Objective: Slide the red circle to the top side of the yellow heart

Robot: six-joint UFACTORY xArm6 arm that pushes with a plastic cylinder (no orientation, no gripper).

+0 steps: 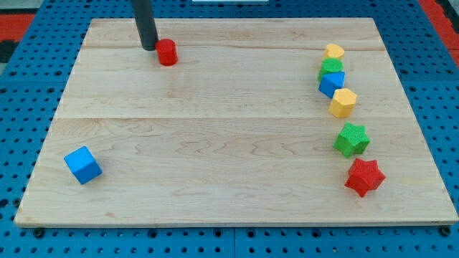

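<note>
Your tip [148, 48] touches the red circle's [167, 52] left side near the bench's [215, 143] top edge, placed to push it right toward the yellow heart [334, 51]; this tool has no jaws.

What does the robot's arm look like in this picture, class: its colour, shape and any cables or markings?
Only the rod shows: a straight, smooth, dark grey-black cylinder entering from the view's top, ending in my tip, blunt and the same width as the rod. No cables, markings or joints are visible; the rest of the arm is out of frame.
</note>
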